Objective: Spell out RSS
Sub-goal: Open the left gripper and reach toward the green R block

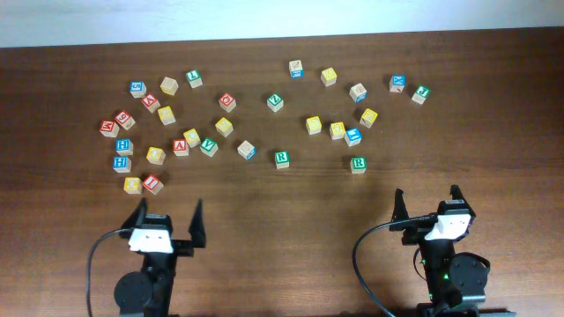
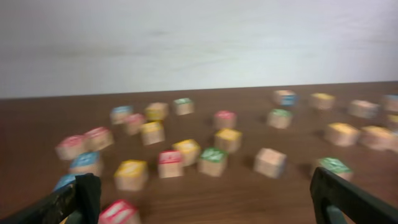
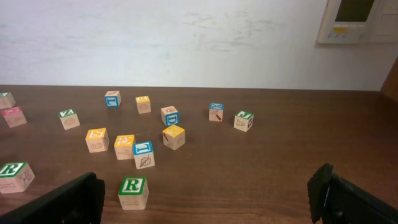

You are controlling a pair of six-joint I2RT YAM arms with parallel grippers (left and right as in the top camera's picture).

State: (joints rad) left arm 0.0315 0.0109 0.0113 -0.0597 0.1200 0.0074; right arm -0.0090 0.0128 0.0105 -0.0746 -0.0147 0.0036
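Dark wood table (image 1: 493, 264), white wall behind, letter cubes scattered over the far half. Left wrist view blurred, right wrist view sharp.

Right gripper (image 1: 427, 199): wide open, nothing held, raised at the near edge. Left gripper (image 1: 169, 211): same, wide open and empty, near edge on the other side.

Ahead of right gripper, a touch to its left: right R (image 1: 358, 164), green letter up, standing alone, no neighbour touching. Nearest cube to right gripper. Further left, roughly midway between the arms: mid R (image 1: 281, 159), also green, also alone. Only one needed. Right R the shorter reach, so right arm's job by my read.

Just beyond right R: blue cube (image 1: 352, 136). Past that, yellow pair (image 1: 314, 124) side by side, plus a lone yellow (image 1: 368, 117) off to the right. Letters on the yellow tops too small to read, so neither S confirmed from here. More yellows in left cluster (image 1: 166, 114) ahead of left gripper, equally unreadable.

Cube, so no long axis. Right R near square to the jaws, little wrist turn expected.

Likely next: reach forward with a slight left shift, drop over right R, close on its side faces. Risk low, apart from overshoot into the blue cube behind.
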